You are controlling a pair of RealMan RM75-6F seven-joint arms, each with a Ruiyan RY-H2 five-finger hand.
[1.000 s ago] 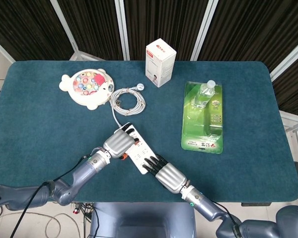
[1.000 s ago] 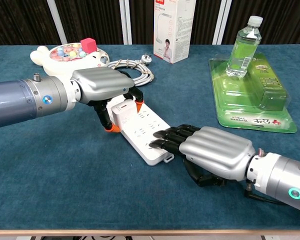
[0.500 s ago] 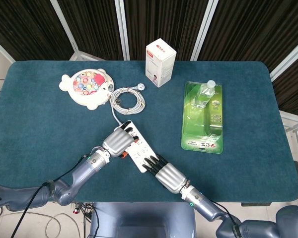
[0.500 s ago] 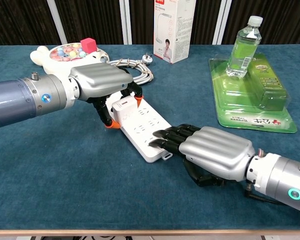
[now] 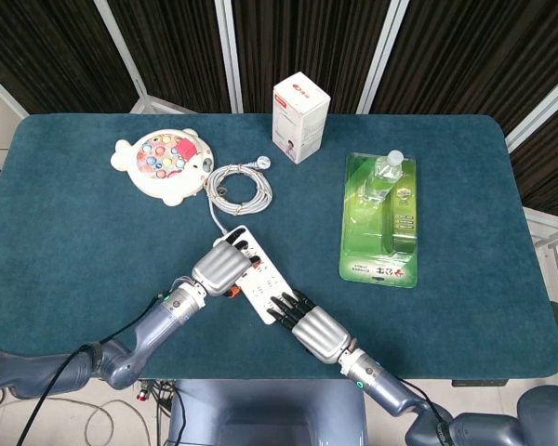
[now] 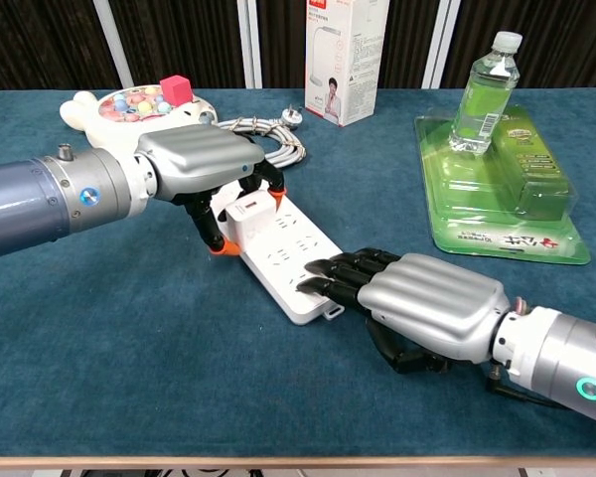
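A white power strip (image 5: 262,286) (image 6: 290,253) lies slantwise near the table's front edge. At its far end sits a white adapter (image 6: 250,211). My left hand (image 5: 221,268) (image 6: 194,159) grips that adapter from above, with fingers on both sides of it. My right hand (image 5: 312,330) (image 6: 427,303) lies low at the strip's near end, its dark fingertips (image 6: 323,278) stretched out and resting on the strip's top. Nothing is enclosed in the right hand.
The strip's grey cable (image 5: 239,189) lies coiled behind it. A fish-shaped toy (image 5: 163,160) sits at the back left and a white carton (image 5: 299,116) stands at the back middle. On the right, a water bottle (image 6: 482,94) stands on a green plastic tray (image 5: 381,265).
My left hand with the adapter has barely moved, and the strip's far end has shifted only a little with it. The right hand stays on the strip's near end.
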